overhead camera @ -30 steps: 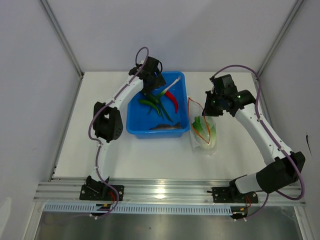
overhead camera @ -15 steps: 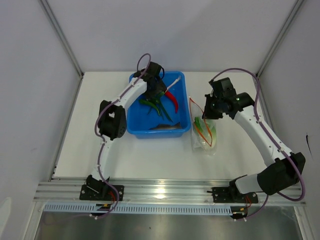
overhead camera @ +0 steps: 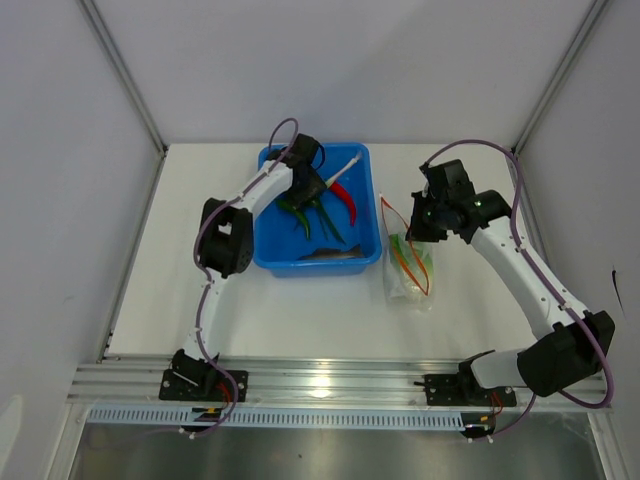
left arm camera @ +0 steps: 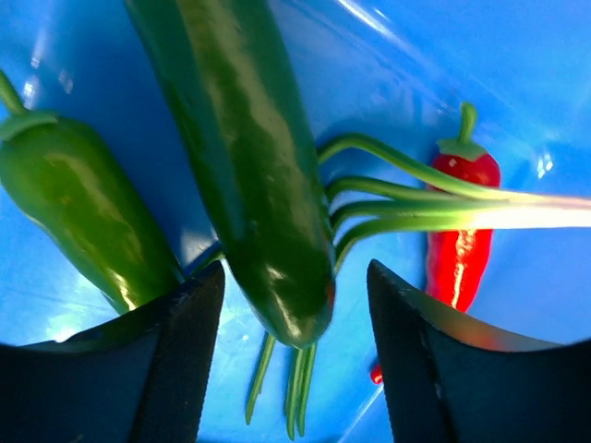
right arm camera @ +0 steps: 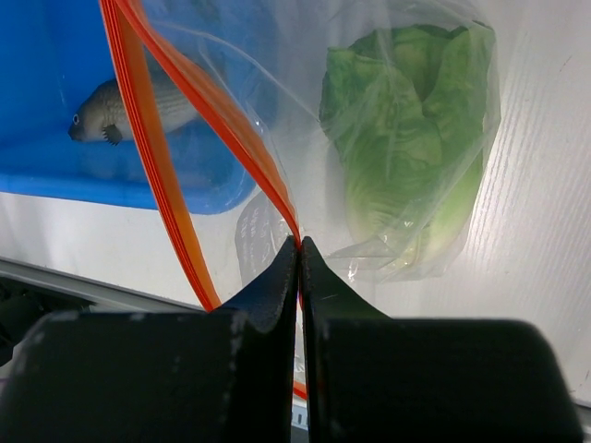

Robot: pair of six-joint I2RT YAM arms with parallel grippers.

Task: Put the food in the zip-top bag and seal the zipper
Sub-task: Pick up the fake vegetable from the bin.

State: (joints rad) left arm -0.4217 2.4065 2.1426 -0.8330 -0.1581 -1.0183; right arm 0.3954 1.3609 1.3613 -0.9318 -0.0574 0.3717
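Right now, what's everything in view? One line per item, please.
bin: one, blue, back middle of table
green peppers: two, dark green, in bin
chili: one, red, in bin
spring onion: one, white-green, in bin
fish: one, grey, bin's near end
bag: one, clear, orange strip, right of bin
cabbage: one, pale green, inside bag
left claw: black, open astride a pepper
right claw: black, shut on bag's strip

A robotics lab cell: plain white panel walls (overhead camera: 60, 200) and a grooved aluminium rail (overhead camera: 330, 378) frame a white worktop (overhead camera: 300, 310).
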